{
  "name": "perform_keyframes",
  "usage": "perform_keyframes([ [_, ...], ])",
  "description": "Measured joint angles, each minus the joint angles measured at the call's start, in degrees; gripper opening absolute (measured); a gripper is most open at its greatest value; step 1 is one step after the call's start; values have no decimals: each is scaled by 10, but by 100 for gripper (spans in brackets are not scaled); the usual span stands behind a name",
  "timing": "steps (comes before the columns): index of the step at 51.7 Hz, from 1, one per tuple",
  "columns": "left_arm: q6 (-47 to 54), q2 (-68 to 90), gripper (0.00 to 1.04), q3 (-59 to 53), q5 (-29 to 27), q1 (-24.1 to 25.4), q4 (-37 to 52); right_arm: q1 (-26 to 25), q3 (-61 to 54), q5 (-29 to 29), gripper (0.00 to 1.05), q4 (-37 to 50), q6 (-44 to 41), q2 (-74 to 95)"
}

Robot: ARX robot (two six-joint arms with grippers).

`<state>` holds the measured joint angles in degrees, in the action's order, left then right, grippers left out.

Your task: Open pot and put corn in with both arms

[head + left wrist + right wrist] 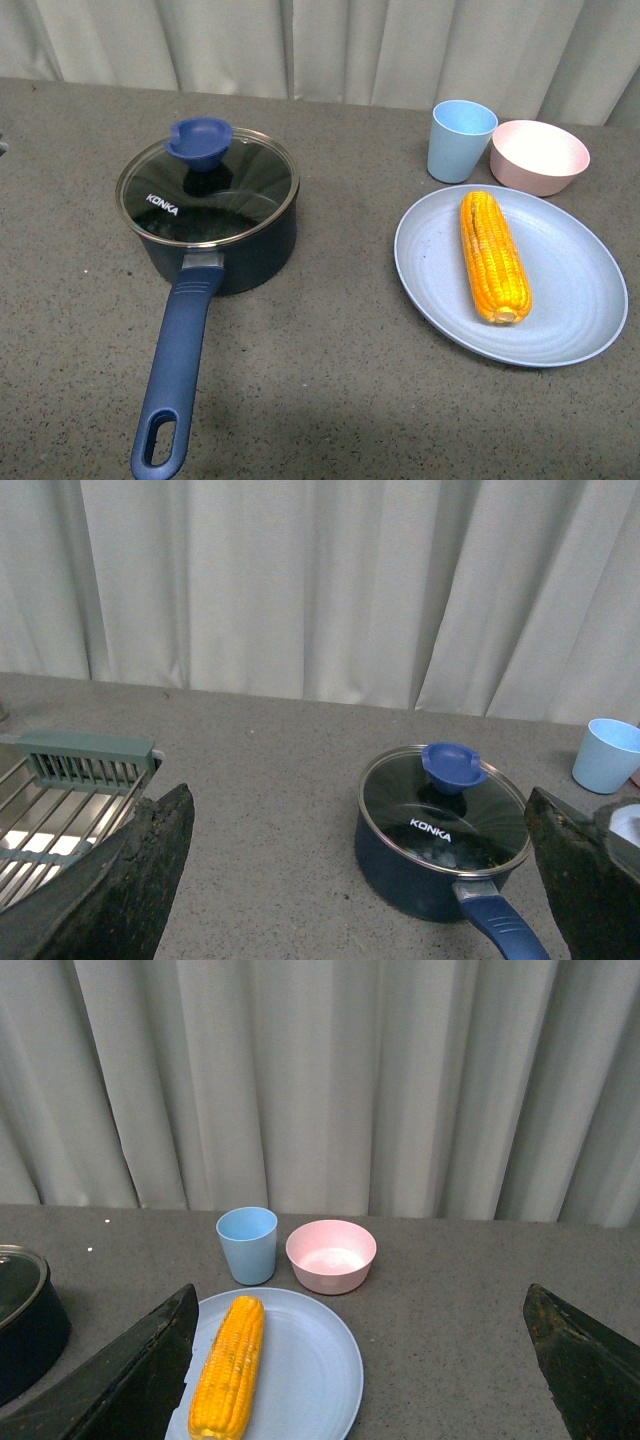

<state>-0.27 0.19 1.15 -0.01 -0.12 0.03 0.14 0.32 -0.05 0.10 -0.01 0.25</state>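
Note:
The dark navy pot (235,262) stands left of centre with its glass lid (235,190) on; the lid has a blue knob (200,140). Its long blue handle (175,370) points toward me. The yellow-orange corn (493,255) lies on a light blue plate (565,300) at the right. Neither arm shows in the front view. My left gripper (358,800) is open and empty, well back from the pot (400,875) and its lid knob (453,765). My right gripper (360,1295) is open and empty, back from the corn (228,1365).
A light blue cup (460,140) and a pink bowl (540,157) stand behind the plate. A metal dish rack (70,800) lies to one side in the left wrist view. Grey curtains hang behind the table. The pot's edge (25,1320) shows in the right wrist view.

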Motion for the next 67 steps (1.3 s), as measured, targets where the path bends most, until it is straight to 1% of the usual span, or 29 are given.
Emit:
perform_keyframes([
  [67,0,0,98,0,0,0,0,0,0,0,95,0,0,0],
])
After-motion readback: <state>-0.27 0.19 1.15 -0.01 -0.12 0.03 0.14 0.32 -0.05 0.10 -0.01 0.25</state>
